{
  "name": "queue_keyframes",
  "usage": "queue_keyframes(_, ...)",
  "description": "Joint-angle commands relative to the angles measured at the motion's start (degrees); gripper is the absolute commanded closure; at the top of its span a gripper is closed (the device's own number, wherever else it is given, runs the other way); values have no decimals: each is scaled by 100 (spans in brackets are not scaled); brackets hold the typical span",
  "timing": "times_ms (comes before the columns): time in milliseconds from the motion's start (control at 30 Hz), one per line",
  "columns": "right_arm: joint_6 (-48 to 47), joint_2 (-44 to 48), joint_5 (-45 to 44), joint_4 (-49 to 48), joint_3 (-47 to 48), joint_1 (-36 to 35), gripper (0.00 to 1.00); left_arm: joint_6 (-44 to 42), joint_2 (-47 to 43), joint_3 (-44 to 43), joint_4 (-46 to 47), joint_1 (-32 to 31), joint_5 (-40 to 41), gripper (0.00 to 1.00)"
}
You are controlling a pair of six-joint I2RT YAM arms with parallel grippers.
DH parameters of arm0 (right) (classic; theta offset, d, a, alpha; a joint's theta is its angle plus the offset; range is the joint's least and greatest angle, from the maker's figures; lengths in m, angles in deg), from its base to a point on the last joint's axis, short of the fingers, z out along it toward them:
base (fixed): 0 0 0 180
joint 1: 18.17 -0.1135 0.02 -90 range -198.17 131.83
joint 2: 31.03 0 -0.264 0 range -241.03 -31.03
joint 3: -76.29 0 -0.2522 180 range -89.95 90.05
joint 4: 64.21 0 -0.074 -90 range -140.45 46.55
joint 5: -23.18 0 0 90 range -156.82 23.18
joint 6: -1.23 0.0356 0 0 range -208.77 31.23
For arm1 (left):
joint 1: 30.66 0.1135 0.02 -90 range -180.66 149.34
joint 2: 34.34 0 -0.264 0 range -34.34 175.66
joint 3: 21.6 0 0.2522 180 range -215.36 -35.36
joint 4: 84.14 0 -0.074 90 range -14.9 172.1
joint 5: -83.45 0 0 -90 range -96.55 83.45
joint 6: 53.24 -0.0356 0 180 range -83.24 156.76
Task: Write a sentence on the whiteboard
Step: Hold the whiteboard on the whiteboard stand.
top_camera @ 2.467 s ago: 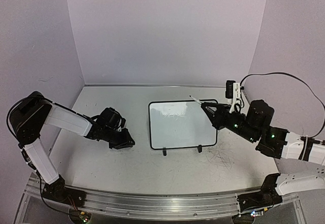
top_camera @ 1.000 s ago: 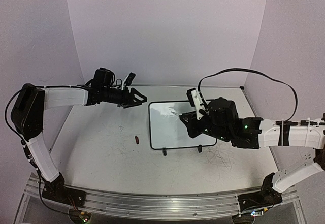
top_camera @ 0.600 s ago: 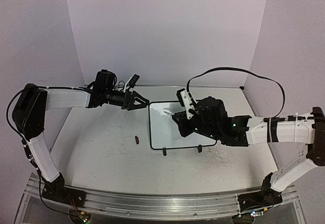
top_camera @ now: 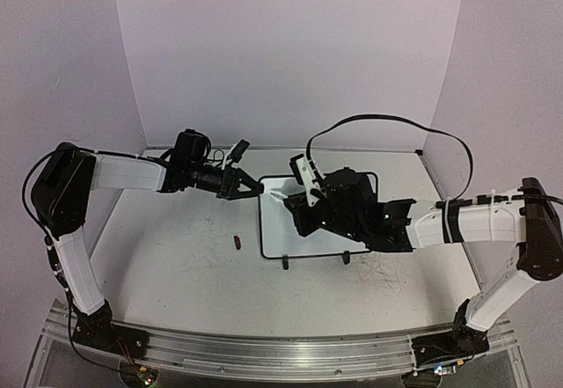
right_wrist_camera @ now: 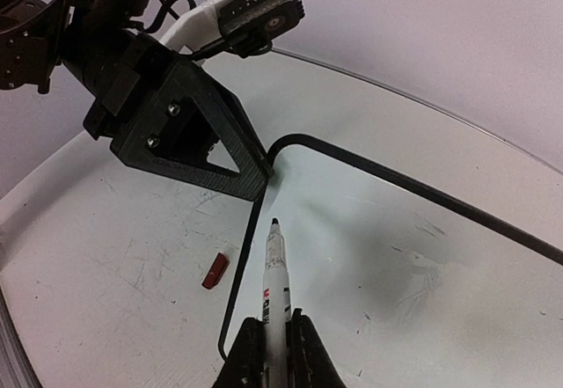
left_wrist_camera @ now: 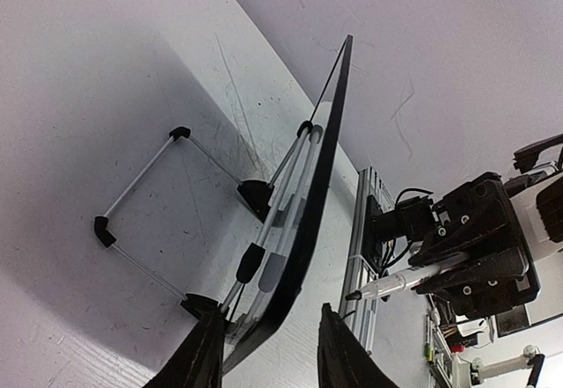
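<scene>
The whiteboard (top_camera: 277,230) stands tilted on its small black feet mid-table. Its black rim (left_wrist_camera: 308,221) runs edge-on between my left gripper's (left_wrist_camera: 271,318) fingers, with a gap on the right side. In the top view, the left gripper (top_camera: 253,187) straddles the board's far left corner. My right gripper (right_wrist_camera: 271,326) is shut on a white marker (right_wrist_camera: 276,269). The marker's dark tip hovers just above the whiteboard (right_wrist_camera: 396,256) near that corner. No sentence is in view; the board's face shows only faint grey smudges.
A small red cap (top_camera: 237,243) lies on the table left of the board, the same cap (right_wrist_camera: 215,270) showing in the right wrist view. The scuffed tabletop (top_camera: 176,274) has walls on three sides and an aluminium rail (top_camera: 264,353) at the front.
My left gripper slid right to the board's far left corner and its jaws narrowed around the rim. The right arm carried the marker leftward across the board toward the same corner.
</scene>
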Motion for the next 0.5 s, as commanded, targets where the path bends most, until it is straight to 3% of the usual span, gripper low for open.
queue_keyframes(0,-105,134,11,-301,131,-32,100,-38,42,-53,153,-20,144,59)
queue_keyframes(267,-71,391,158,-397,-145,-51,100,321,198,-250,133,-19,359,49)
queue_keyframes(467,-69,487,168,-395,-256,-70,100,193,458,-392,126,-23,129,50)
